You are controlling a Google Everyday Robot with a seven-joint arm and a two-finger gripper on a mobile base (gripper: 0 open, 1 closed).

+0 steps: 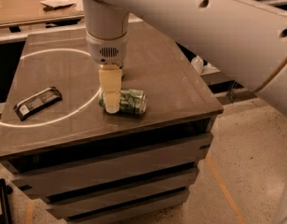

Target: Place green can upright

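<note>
The black wrapped bar (37, 102) lay flat on the table (171, 83), well to the left of the green can (129, 101) and apart from it. A white ring (55, 50) was marked on the tabletop. Its near arc ran toward the can's left end.

The gripper (111, 106) hung straight down from the wrist and stood at the can's left end, low enough to cover that end from the camera. Whether the gripper was spread, pressed together or already pinching the can could not be told, nor could contact be confirmed.

The green can lay on its side near the front edge of the table, with its long axis running left to right and tilted slightly. It was not yet upright. The white arm (204, 27) passed above and to the right of the can.

Recommended procedure for this step:
- Take the grip across the can's round body near the left end, not on the rim.
- Close only firmly enough to hold, as the thin wall would probably dent.
- Expect the can to roll toward the front edge, so descend centred over its axis.
- Lift clear before rotating the can, then set it down flat on its base.
</note>
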